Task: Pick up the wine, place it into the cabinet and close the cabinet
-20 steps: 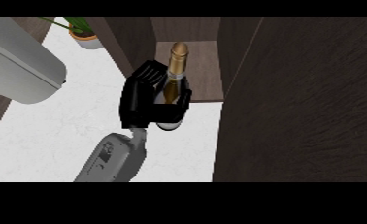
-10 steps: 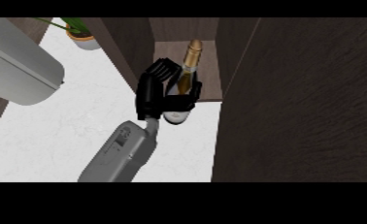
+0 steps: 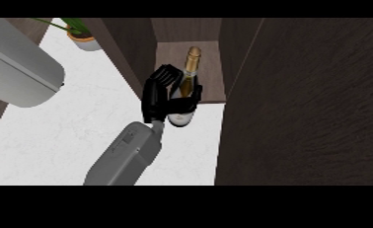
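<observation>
I count one wine bottle (image 3: pixel 187 86), with one of my hands (image 3: pixel 162 98) curled round it. One cabinet (image 3: pixel 291 103) of dark wood stands open before me. There is one white counter (image 3: pixel 80 133), one potted plant (image 3: pixel 82 37) at its far corner, and one grey rounded object (image 3: pixel 25 74) at the left.

The cabinet (image 3: pixel 291 103) looks like dark matt wood with a rough grain, its shelf (image 3: pixel 175 54) a lighter brown. The counter (image 3: pixel 80 128) is smooth white marble-like stone. The bottle (image 3: pixel 186 91) is glossy clear glass with gold foil at the neck. The hand (image 3: pixel 162 96) is matt black, the forearm (image 3: pixel 125 155) smooth grey.
</observation>
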